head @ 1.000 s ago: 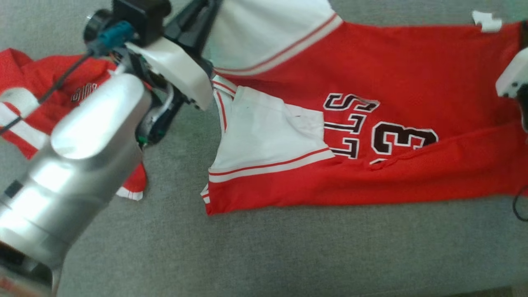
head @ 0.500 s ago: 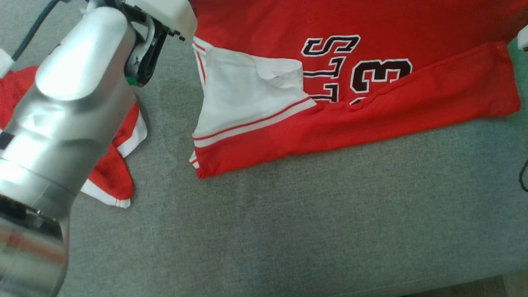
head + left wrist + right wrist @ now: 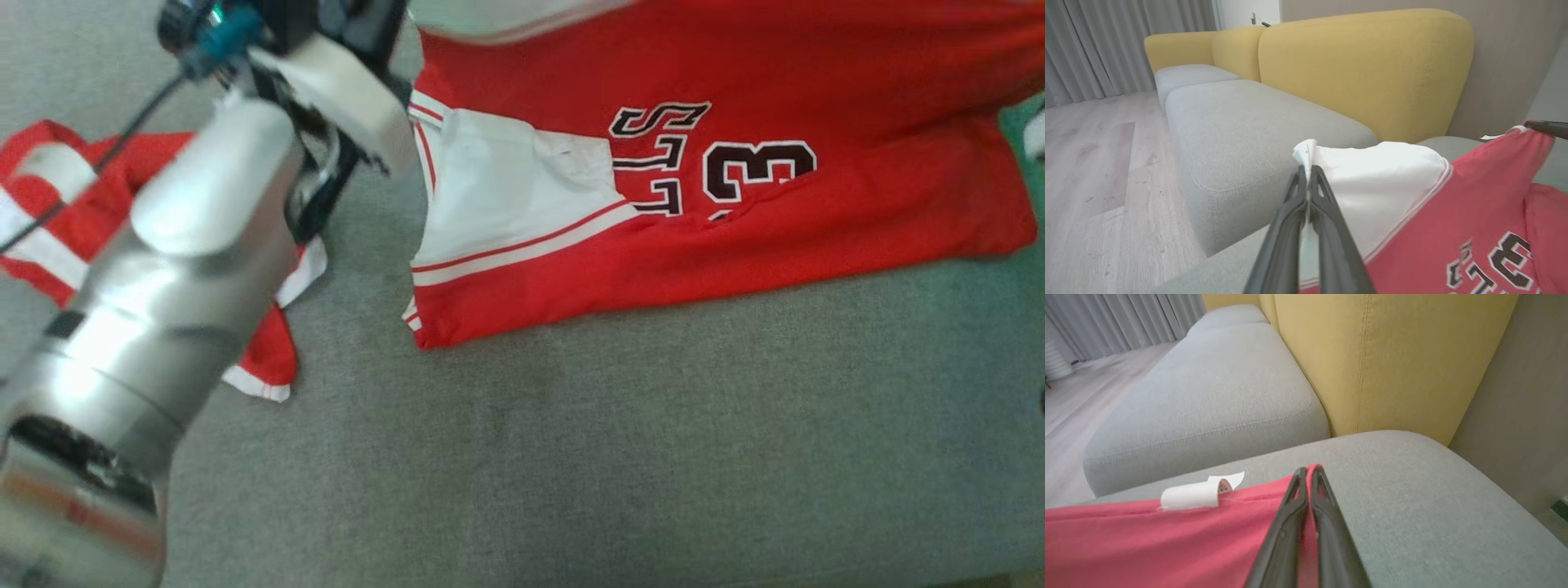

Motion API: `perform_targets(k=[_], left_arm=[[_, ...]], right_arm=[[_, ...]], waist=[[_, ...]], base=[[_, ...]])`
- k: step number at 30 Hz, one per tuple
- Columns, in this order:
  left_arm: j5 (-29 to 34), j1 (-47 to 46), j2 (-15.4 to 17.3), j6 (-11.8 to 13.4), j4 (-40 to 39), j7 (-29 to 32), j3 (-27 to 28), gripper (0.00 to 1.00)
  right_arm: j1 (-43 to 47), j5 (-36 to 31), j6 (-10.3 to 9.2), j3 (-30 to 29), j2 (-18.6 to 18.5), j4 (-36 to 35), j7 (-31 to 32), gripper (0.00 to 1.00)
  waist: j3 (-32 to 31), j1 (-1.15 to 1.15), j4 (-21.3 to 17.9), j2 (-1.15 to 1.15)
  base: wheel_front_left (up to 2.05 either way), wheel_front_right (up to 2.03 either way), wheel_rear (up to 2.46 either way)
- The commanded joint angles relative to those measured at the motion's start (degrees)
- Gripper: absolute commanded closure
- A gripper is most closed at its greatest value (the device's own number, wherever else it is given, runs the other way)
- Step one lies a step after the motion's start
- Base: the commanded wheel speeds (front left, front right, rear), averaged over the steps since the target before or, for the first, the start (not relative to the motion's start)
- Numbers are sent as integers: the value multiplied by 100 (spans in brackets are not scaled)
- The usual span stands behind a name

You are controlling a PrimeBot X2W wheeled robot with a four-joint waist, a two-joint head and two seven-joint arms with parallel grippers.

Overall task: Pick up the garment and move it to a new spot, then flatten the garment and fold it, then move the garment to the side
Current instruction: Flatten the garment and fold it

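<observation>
Left gripper (image 3: 1307,173) pinched the red jersey (image 3: 1453,220) by its white sleeve above the sofa seat (image 3: 571,457); right gripper (image 3: 1308,470) clamped its red edge.

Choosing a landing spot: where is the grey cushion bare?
Bare: the wide cushion stretch on the near side of the jersey. The strip between jersey and crumpled red garment is narrow, crowded by the left arm.

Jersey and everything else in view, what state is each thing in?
jersey: near edge folded over, far corners pinched
left tool: shut on white sleeve of jersey
right tool: shut on red corner of jersey
other garment: crumpled on cushion
tag: curled, sticking out
</observation>
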Motion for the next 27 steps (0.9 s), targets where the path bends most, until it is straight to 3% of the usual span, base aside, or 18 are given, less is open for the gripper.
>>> perform_targets(k=[1,10,18,27], left_arm=[[-88,-106,218,-29,-219,56,111,100],[-218,689,756,-51,-1116,732,-281,100],[-497,1381,1364,-27,-2334,2107,-829,100],[-558,1712,1810,414,-3274,2773,-1029,100]], right_arm=[[165,119,-5,179,-185,-193,70,100],[1008,864,-5,916,-639,-534,785,100],[1589,1485,-5,1370,-1055,-923,1583,100],[1955,1822,-5,1790,-1349,-1380,2498,100]], waist=[[-107,0,69,0],[-565,0,161,0],[-816,0,204,0],[-736,0,157,0]], base=[[0,0,0],[0,0,0],[0,0,0],[0,0,0]])
